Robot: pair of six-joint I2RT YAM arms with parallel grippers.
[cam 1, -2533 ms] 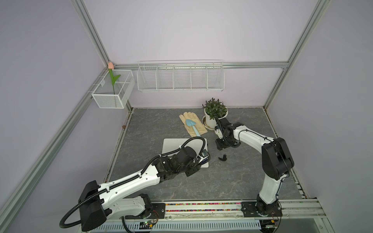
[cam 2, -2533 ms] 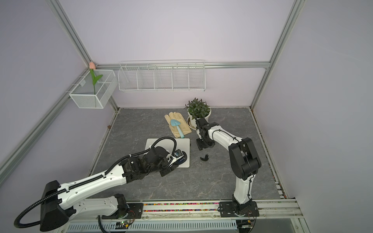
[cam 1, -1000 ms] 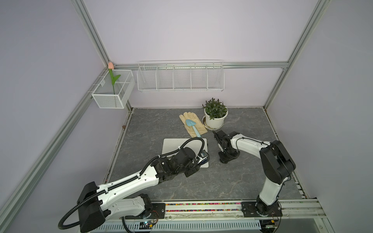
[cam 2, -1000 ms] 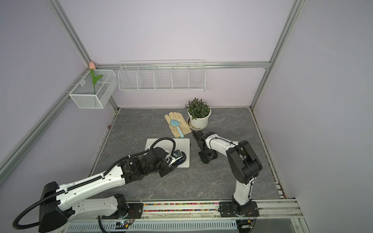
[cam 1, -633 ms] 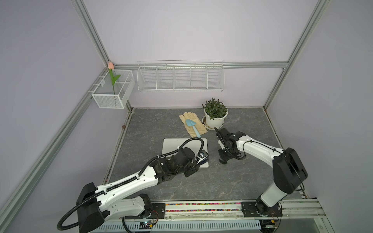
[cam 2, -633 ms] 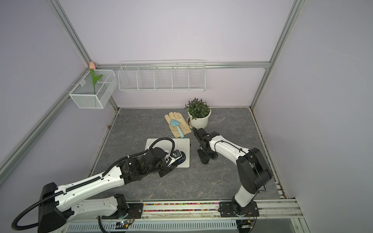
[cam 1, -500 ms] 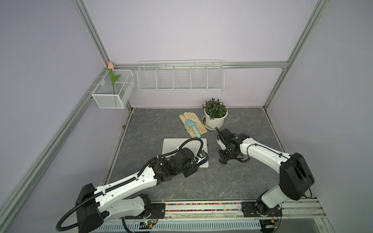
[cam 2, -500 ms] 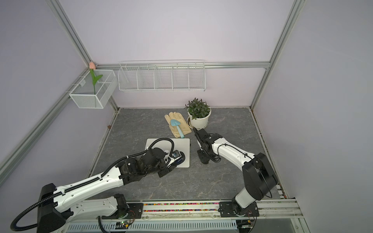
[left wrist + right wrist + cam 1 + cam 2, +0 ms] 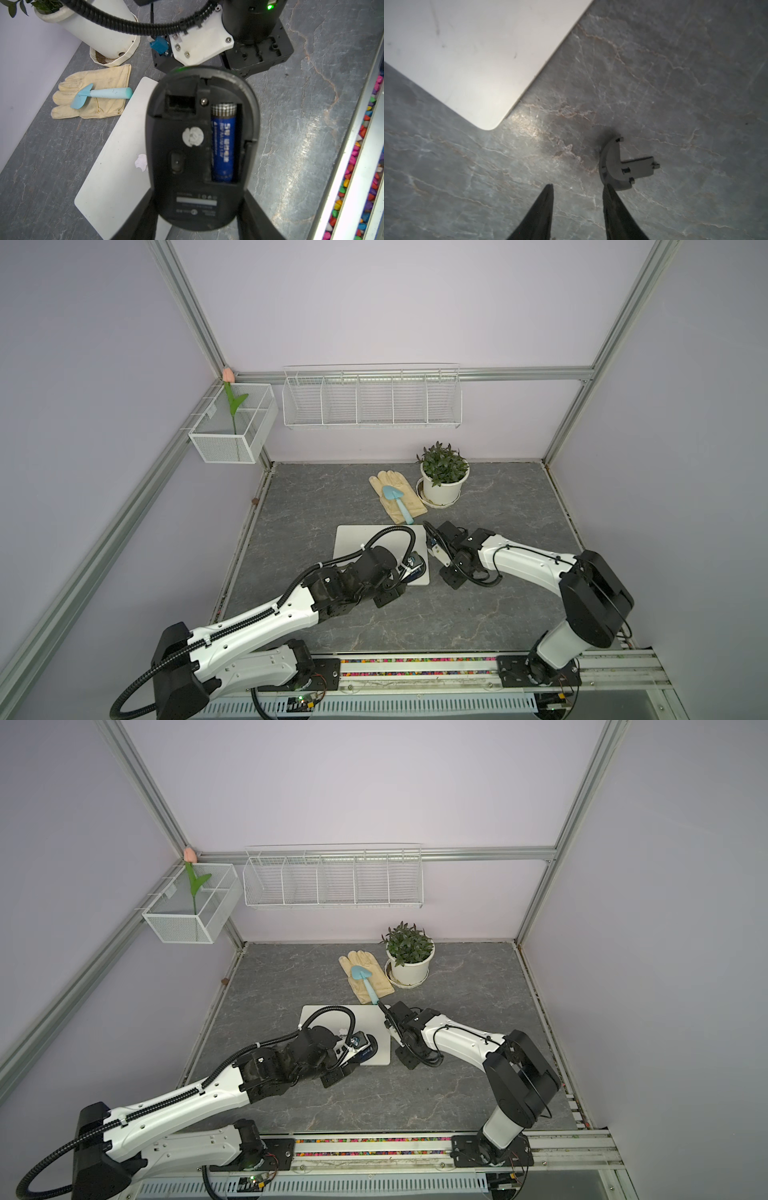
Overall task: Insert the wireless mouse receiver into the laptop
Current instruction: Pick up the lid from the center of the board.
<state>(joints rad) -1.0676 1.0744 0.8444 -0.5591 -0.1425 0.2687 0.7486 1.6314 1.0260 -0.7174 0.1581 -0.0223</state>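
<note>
My left gripper [image 9: 197, 209] is shut on the black wireless mouse [image 9: 193, 149] and holds it underside up over the near right corner of the closed silver laptop [image 9: 361, 539] [image 9: 324, 1017]. The mouse's compartment lies uncovered, showing a blue battery [image 9: 223, 145] and a dark slot [image 9: 179, 102]; I cannot make out the receiver. My right gripper [image 9: 578, 187] points down at the table just right of the laptop [image 9: 467, 52], open with nothing between its fingers. The curved black cover [image 9: 623, 166] lies on the table just outside one fingertip [image 9: 608, 193].
A potted plant [image 9: 441, 485] stands at the back. Beside it lies a cream glove [image 9: 411, 499] with a blue trowel [image 9: 392, 493] on it, just behind the laptop. Wire baskets [image 9: 372, 400] hang on the back wall. A rail [image 9: 415, 668] runs along the front edge.
My right gripper moved low over the table from beside the plant pot to the cover, and its arm swung out to the right. The left arm and the mouse stayed put.
</note>
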